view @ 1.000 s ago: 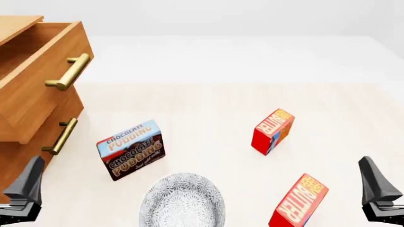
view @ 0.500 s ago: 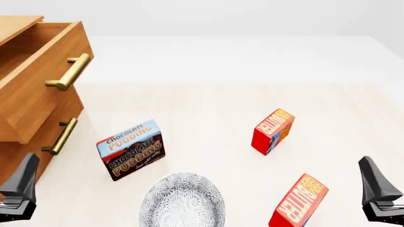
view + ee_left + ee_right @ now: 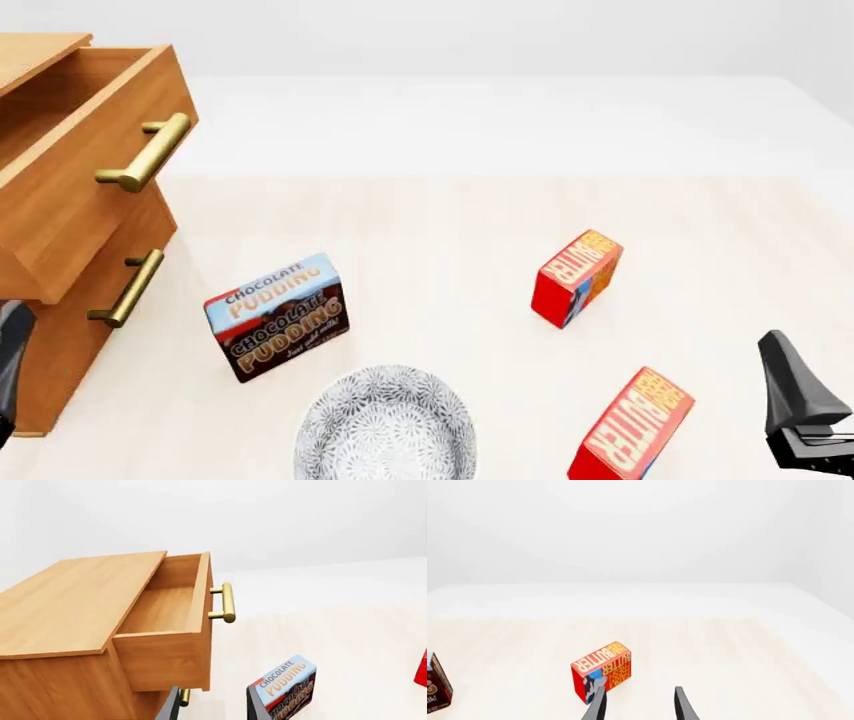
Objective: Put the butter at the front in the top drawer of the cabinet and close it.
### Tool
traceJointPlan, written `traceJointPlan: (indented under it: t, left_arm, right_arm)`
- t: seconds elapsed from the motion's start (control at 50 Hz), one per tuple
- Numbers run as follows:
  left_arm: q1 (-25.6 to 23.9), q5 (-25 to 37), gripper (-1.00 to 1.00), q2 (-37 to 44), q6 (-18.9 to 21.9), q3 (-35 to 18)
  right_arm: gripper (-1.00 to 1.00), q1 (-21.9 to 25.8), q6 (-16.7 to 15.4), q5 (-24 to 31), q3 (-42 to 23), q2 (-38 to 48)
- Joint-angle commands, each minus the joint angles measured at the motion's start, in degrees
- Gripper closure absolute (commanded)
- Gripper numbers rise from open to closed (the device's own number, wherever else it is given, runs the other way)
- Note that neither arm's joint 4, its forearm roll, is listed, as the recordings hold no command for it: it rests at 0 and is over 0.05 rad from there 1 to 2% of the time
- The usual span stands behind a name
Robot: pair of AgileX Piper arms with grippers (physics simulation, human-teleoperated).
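The butter at the front (image 3: 631,425) stands on end near the table's front edge, orange lettered face showing. My right gripper (image 3: 801,415) hangs to its right, apart from it, open and holding nothing (image 3: 639,706). The second butter box (image 3: 578,277) stands farther back and shows ahead of the right fingers (image 3: 602,677). The cabinet (image 3: 54,300) is at the left, its top drawer (image 3: 80,190) pulled out, with nothing lying inside (image 3: 163,610). My left gripper (image 3: 8,365) is at the left edge beside the cabinet, open (image 3: 212,705).
A Chocolate Pudding box (image 3: 276,315) stands between the cabinet and the butters. A patterned grey plate (image 3: 384,425) lies at the front centre. The lower drawer's brass handle (image 3: 127,288) sticks out below the top drawer's handle (image 3: 144,152).
My left gripper has slid left, now mostly out of the front view beside the cabinet. The right gripper and all boxes have stayed put.
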Motion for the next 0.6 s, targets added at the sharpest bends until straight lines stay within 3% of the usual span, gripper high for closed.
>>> traceJointPlan:
  t: [0.02,0.04,0.28,0.42,0.6]
  left_arm:
    - [0.60,5.28,-1.00,4.70,-1.97,-6.65]
    - [2.25,6.05,-1.00,5.61,-2.05,-7.43]
    - [1.95,12.10,-1.00,12.81,-2.69,-17.94]
    - [2.18,16.99,-1.00,18.57,-6.16,-24.26]
    - [2.98,21.44,-1.00,23.47,-6.71,-30.20]
  right_arm:
    - [-1.00,0.00,-0.02,-0.07,0.03,0.02]
    - [-1.00,0.01,-0.03,-0.07,0.03,0.02]
    - [-1.00,-0.01,-0.02,-0.07,0.03,0.03]
    - [-1.00,0.01,-0.03,-0.07,0.03,0.03]
    - [-1.00,0.00,-0.03,-0.07,0.03,0.03]
